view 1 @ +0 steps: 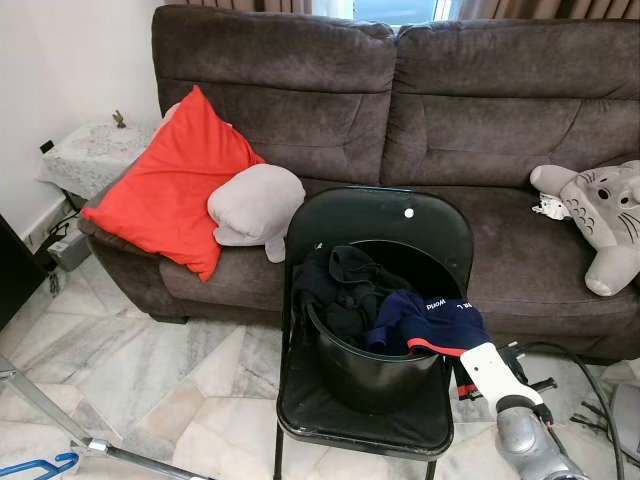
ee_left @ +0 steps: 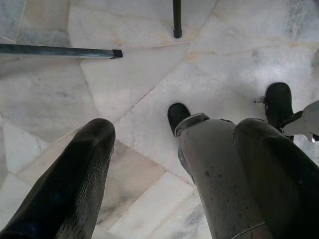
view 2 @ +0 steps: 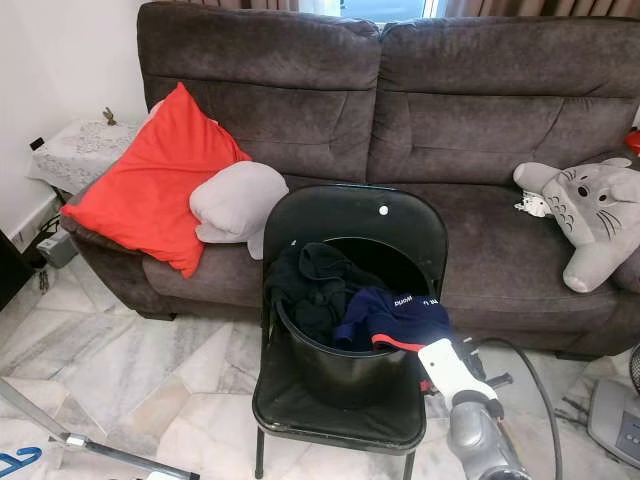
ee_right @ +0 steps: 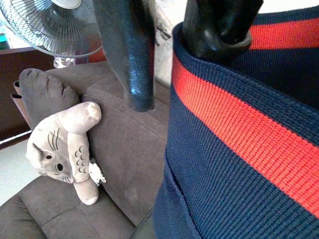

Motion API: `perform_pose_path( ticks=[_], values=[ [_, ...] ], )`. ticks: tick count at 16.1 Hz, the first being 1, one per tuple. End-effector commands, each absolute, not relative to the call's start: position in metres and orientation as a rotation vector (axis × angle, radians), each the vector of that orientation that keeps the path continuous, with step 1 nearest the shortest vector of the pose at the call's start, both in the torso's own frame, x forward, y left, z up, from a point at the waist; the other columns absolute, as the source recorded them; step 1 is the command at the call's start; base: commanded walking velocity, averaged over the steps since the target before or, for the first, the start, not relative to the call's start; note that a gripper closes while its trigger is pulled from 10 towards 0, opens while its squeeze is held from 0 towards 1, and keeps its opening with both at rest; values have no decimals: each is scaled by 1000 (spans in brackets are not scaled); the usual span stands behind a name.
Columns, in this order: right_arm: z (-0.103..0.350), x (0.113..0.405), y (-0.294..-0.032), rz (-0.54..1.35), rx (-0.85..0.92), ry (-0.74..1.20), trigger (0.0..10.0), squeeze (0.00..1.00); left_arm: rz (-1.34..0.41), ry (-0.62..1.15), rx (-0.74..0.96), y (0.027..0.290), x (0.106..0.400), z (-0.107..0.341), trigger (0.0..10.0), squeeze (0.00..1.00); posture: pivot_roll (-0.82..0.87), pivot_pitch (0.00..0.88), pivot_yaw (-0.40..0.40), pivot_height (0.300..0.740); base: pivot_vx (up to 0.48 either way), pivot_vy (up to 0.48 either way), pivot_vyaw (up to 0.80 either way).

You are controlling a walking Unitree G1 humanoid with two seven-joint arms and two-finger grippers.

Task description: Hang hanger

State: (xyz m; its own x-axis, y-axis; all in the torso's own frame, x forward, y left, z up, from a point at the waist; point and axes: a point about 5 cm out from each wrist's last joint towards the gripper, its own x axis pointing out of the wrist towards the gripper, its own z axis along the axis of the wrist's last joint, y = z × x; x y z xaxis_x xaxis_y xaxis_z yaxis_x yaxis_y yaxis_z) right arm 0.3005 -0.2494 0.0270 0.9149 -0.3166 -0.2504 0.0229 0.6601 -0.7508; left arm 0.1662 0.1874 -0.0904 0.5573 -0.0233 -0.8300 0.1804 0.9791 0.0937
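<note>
Right gripper: open, one finger inside navy garment at bucket; right wrist view adds fan. Left gripper: spread over floor.

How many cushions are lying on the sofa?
2. The red cushion leans at the sofa's left end, and the grey cushion lies against its right side. The plush toy at the right end is not counted.

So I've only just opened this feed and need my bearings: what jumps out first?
A black plastic bucket heaped with dark clothes sits on a black folding chair before a dark brown sofa. The right hand is open at the navy garment with a red stripe at the bucket's rim. A bright red cushion leans at the sofa's left end.
</note>
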Motion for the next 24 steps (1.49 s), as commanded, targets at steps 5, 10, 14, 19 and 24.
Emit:
perform_pose_path(
  ticks=[5,10,14,19,24],
  values=[
    [31,305,-250,-189,-819,381,0,0,-120,1000,204,192,161,-92,10000,0,11,58,41,740,0,0,0],
    [55,324,-240,-218,-746,246,0,0,-119,1002,208,192,161,-92,10000,0,11,58,41,740,0,0,0],
    [72,341,-191,-110,-620,100,0,0,-124,1000,202,191,161,-92,10000,0,10,55,33,740,0,0,0],
    [53,326,-168,-2,-572,136,0,0,-123,1003,195,190,161,-93,10000,0,3,60,24,740,0,0,0],
    [71,320,-181,-118,-554,33,0,0,-125,1002,193,190,161,-93,10000,0,-3,56,21,740,0,0,0]
  ],
)
